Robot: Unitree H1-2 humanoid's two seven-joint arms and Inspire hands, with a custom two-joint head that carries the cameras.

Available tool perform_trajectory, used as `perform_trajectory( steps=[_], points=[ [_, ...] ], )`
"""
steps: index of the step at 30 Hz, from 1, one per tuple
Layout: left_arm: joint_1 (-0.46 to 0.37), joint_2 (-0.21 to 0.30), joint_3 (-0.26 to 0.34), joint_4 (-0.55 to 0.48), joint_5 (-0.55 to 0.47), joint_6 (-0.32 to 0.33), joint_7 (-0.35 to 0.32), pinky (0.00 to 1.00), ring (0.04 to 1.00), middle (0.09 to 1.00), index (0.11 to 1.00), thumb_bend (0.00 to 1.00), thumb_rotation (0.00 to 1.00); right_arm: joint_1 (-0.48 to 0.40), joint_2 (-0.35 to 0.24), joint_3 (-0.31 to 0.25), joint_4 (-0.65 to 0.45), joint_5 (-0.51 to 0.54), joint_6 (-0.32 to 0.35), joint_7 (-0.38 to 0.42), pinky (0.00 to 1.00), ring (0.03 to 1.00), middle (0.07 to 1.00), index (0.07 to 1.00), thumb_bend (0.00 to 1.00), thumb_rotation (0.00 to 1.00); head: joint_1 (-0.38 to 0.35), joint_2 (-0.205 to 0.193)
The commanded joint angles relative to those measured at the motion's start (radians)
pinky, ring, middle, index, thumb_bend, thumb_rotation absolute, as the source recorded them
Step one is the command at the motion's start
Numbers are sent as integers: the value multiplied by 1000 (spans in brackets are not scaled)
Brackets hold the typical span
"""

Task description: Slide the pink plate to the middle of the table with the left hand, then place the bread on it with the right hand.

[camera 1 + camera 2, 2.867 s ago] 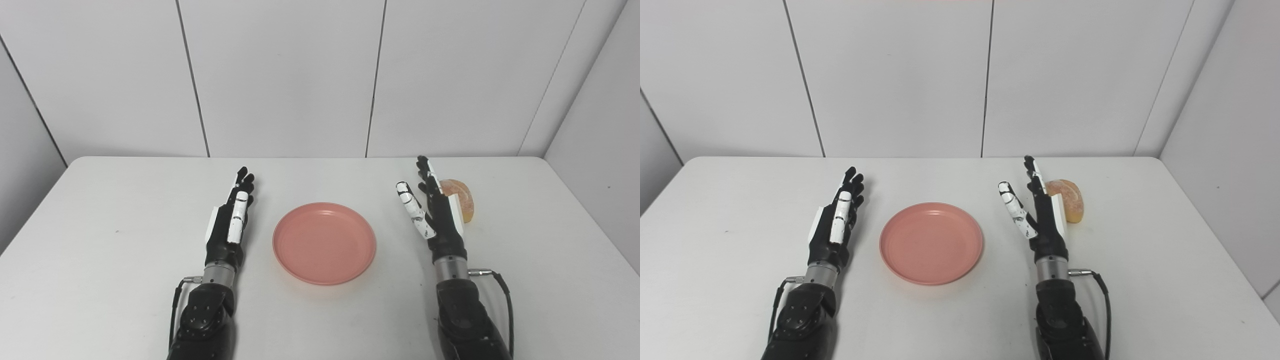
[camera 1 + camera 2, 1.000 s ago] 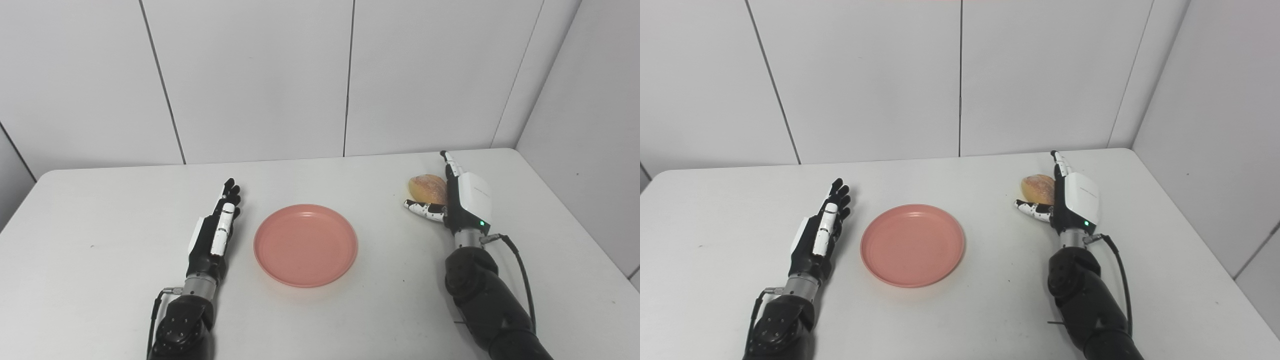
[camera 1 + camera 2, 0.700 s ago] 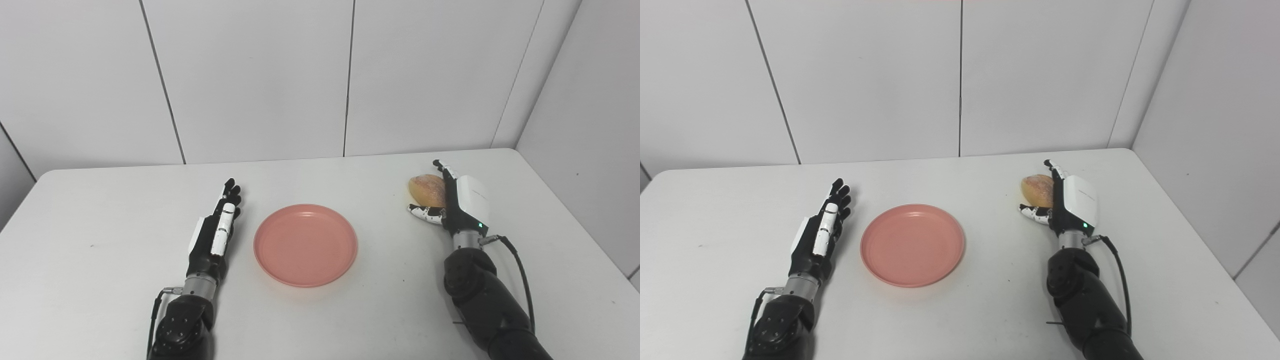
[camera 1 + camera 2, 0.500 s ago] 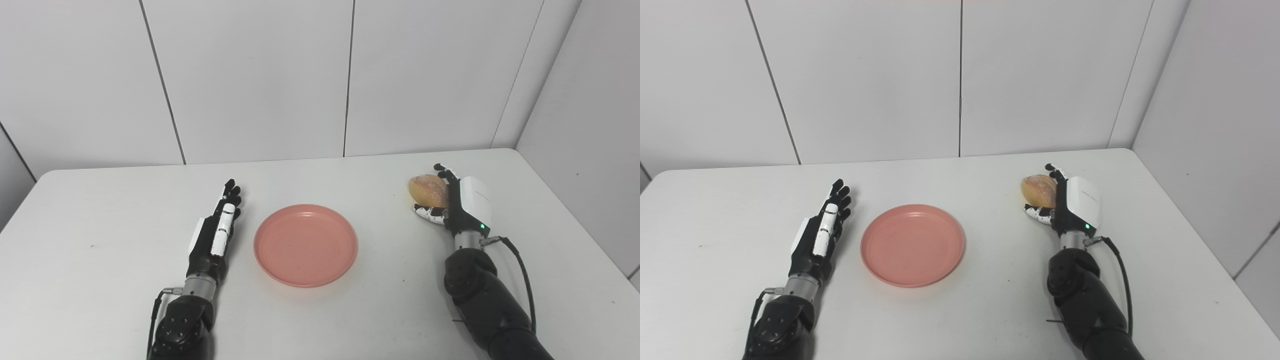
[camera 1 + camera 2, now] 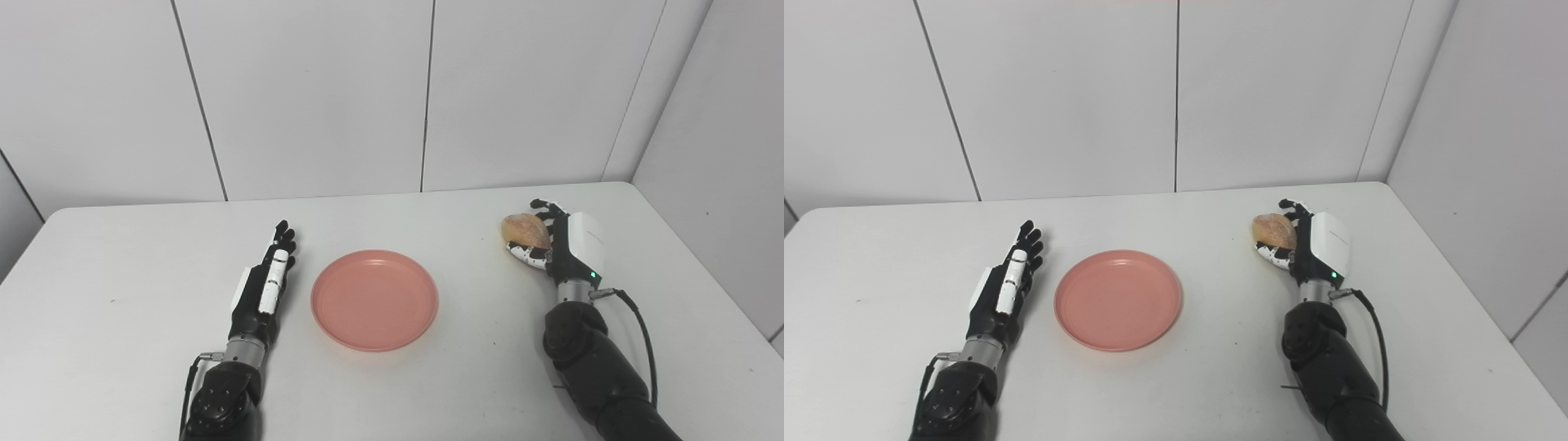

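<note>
Nestling bread (image 5: 524, 228) inside curled right hand (image 5: 560, 245)

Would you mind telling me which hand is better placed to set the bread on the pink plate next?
The right hand: its fingers are already closed around the golden-brown bread roll, beside the round pink plate. The left hand lies open on the plate's other side, holding nothing.
</note>
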Motion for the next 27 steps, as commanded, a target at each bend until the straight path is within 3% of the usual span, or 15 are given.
perform_trajectory(
  steps=[1, 3, 5, 8, 19, 27],
  points=[
    [9, 4, -3, 5, -6, -14, -7, 1000, 1000, 999, 1000, 502, 1000, -41, -17, 0, -11, -2, -42, -35, 390, 488, 567, 662, 457, 0, 2, -1],
    [10, 2, -2, 4, -13, -13, -13, 1000, 1000, 1000, 1000, 499, 1000, -41, -16, -2, -11, 0, -43, -40, 377, 467, 544, 648, 478, 0, 5, -1],
    [11, 2, -4, -1, -14, -6, -16, 1000, 1000, 1000, 1000, 498, 1000, -41, -15, -4, -15, 1, -37, -41, 366, 447, 524, 527, 492, 90, 7, -1],
    [10, 3, -8, 0, -6, -6, -15, 1000, 1000, 1000, 1000, 498, 1000, -42, -17, 0, -12, -6, -41, -54, 359, 432, 455, 542, 511, 7, 7, -3],
    [11, -4, -22, -1, -8, 3, -16, 1000, 1000, 1000, 1000, 499, 1000, -33, -14, -1, -43, 6, -146, -92, 269, 359, 429, 540, 513, 0, 36, -8],
    [11, -19, -31, -6, 10, 4, 7, 1000, 1000, 1000, 1000, 487, 1000, 1, 9, 0, -178, 45, -198, -25, 318, 394, 436, 539, 515, 0, 58, -14]
  ],
)
